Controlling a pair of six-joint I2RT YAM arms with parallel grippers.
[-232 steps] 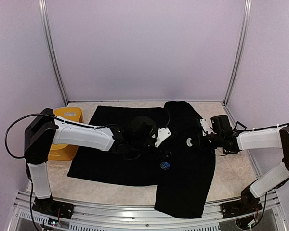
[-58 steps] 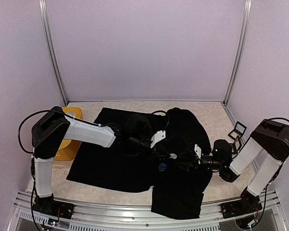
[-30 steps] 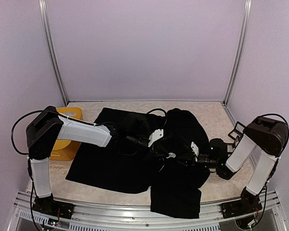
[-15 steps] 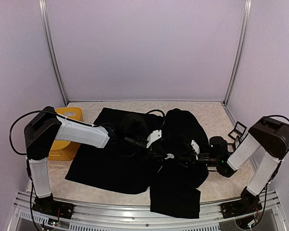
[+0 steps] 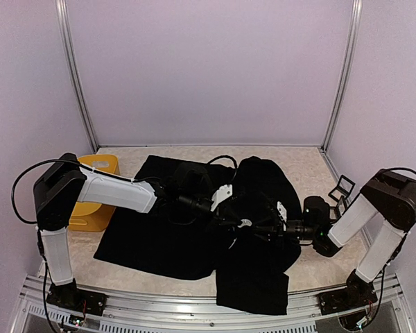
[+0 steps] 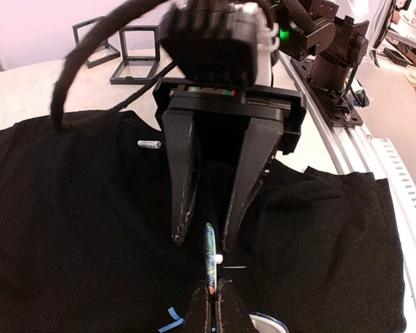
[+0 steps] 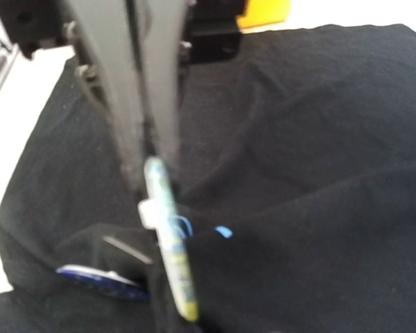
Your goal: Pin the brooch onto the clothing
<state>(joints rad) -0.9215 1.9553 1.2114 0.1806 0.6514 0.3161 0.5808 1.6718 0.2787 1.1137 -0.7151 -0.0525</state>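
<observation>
The left gripper (image 6: pixel 209 300) has its jaws pressed together on the lower rim of the brooch (image 6: pixel 209 255). It holds the brooch on edge just above the black T-shirt (image 5: pixel 159 236), which lies spread and rumpled beneath it. A thin pin (image 7: pixel 125 251) stands out from the brooch's back, close over the fabric. A light-blue mark (image 7: pixel 222 231) on the cloth sits just beside the brooch, and a round blue disc (image 7: pixel 97 274) lies near it. On the far side of the brooch the right gripper (image 6: pixel 203 241) faces it with its jaws apart. One fingertip is on each side of the brooch's upper rim, and neither clearly touches it.

The step in hand looks like working the pin through the cloth. To do it well, the left pinch should hold firm so the brooch cannot twist. The right jaws should come in square to the brooch and not nudge it sideways. The pin should run low and nearly flat to the fabric, so that it catches one fold and comes out again. The soft cloth will probably bunch, so it needs steadying beside the brooch.

Far left of the brooch, off the shirt, stands a yellow box (image 5: pixel 100 166). Its top shows a slot, and what is inside cannot be made out. Far right of the brooch, also off the shirt, stand open black frames (image 6: pixel 135 62).
</observation>
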